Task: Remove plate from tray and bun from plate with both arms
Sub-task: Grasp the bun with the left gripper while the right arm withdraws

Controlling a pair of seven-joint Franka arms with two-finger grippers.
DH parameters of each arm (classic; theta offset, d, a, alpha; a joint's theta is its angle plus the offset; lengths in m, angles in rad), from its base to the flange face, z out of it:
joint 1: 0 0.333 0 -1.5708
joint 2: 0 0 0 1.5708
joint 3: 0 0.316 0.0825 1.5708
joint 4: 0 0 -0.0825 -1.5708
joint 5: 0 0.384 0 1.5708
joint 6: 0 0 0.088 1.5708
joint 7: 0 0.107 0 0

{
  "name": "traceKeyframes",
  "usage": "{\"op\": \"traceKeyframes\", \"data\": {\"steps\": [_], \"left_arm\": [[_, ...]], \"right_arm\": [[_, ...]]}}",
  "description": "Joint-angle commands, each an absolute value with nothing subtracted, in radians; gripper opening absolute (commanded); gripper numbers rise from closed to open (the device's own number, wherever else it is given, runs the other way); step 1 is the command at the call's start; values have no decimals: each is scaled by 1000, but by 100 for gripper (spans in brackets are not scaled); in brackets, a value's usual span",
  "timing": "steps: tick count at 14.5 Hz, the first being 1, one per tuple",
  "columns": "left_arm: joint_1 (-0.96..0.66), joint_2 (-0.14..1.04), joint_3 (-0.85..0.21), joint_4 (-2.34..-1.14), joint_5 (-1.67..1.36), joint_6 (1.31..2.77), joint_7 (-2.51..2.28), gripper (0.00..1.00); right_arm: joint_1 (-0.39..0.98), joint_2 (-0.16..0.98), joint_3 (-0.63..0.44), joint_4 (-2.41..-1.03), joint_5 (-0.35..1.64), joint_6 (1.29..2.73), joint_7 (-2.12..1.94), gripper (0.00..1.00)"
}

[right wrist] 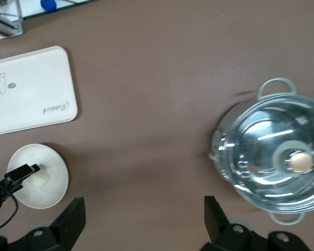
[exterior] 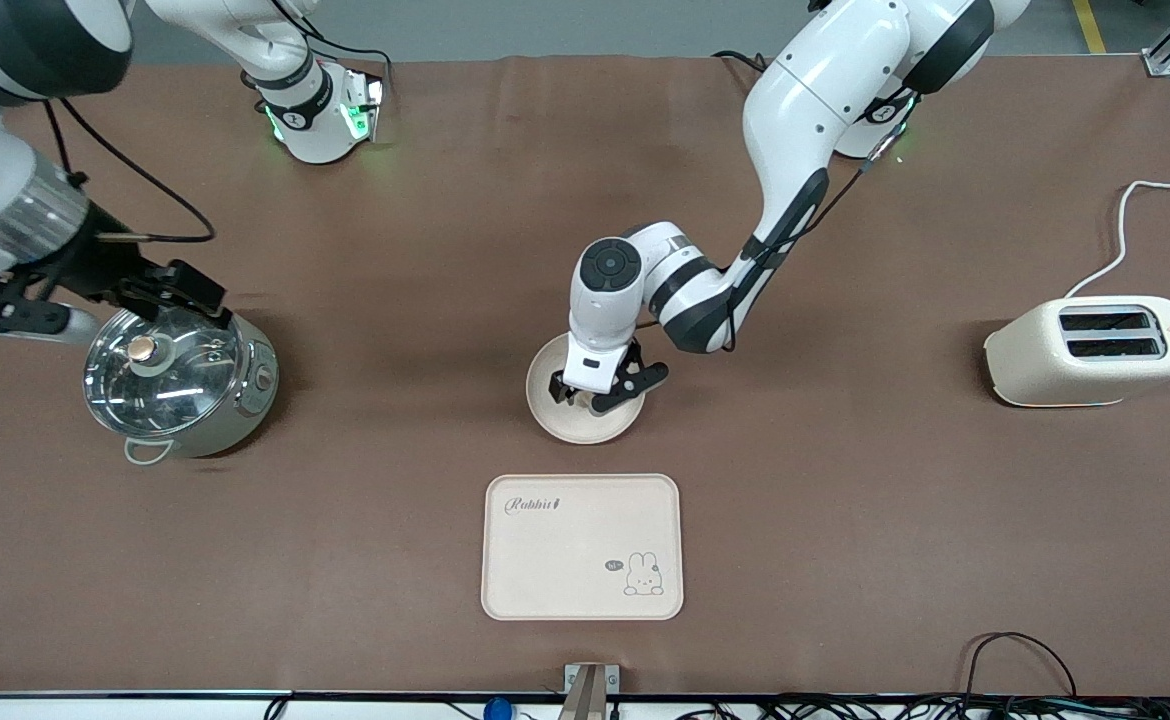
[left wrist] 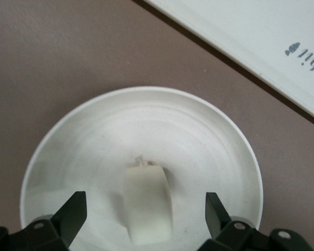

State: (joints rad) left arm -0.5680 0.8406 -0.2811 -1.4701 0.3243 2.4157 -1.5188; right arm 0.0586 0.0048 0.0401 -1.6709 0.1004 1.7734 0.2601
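- Left wrist view: the left gripper [left wrist: 145, 212] hangs directly over the plate [left wrist: 83, 136], jaws spread wide and empty, one finger on each side of the bun [left wrist: 146, 201].
- The bun lies on the plate, roughly at its middle, apart from both fingertips [left wrist: 73, 206].
- The plate rests on the brown table [exterior: 845, 520], off the tray [exterior: 582, 547] and just farther from the front camera than it. Judgement: the plate step is complete; lifting the bun is the step in hand.
- Procedure: lower until the pads flank the bun's middle, keep it centred between them, close gently since bread will likely squash, then lift straight up so the plate does not drag.
- The right gripper [exterior: 160, 290] is moving with jaws apart and empty above the lidded steel pot [exterior: 180, 380], toward the right arm's end of the table.
- A white toaster [exterior: 1090, 350] stands toward the left arm's end.
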Motion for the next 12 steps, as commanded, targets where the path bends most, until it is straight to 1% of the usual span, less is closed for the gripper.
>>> {"op": "traceKeyframes", "data": {"steps": [1, 2, 3, 4, 6, 7, 8, 10, 11, 12], "left_arm": [[-588, 854, -268, -1450, 347, 2431, -1563, 94], [-588, 851, -267, -1450, 350, 2431, -1572, 85], [-591, 851, -267, -1453, 353, 2431, -1580, 72], [-597, 851, -267, -1453, 353, 2431, -1582, 54], [-598, 851, -267, -1454, 353, 2431, -1583, 19], [-597, 848, -267, -1454, 354, 2431, -1582, 9], [-598, 847, -267, -1469, 356, 2431, -1582, 2], [-575, 824, -270, -1477, 357, 2421, -1546, 0], [-551, 790, -273, -1477, 351, 2390, -1490, 0], [-504, 751, -293, -1476, 347, 2311, -1406, 0]], "right_arm": [[23, -21, 34, -1658, 72, 1717, 239, 100], [21, -23, 20, -1623, 71, 1659, 233, 100], [18, -23, 0, -1583, 63, 1607, 198, 100], [18, -23, -24, -1545, 45, 1568, 139, 100], [18, -31, -54, -1540, 38, 1540, 101, 100], [21, -35, -55, -1543, 35, 1540, 101, 100], [31, -35, -55, -1537, 31, 1542, 101, 100], [31, -37, -48, -1525, 32, 1531, 113, 100], [29, -37, -46, -1523, 32, 1513, 112, 100], [22, -37, -43, -1514, 32, 1509, 100, 100]]}}
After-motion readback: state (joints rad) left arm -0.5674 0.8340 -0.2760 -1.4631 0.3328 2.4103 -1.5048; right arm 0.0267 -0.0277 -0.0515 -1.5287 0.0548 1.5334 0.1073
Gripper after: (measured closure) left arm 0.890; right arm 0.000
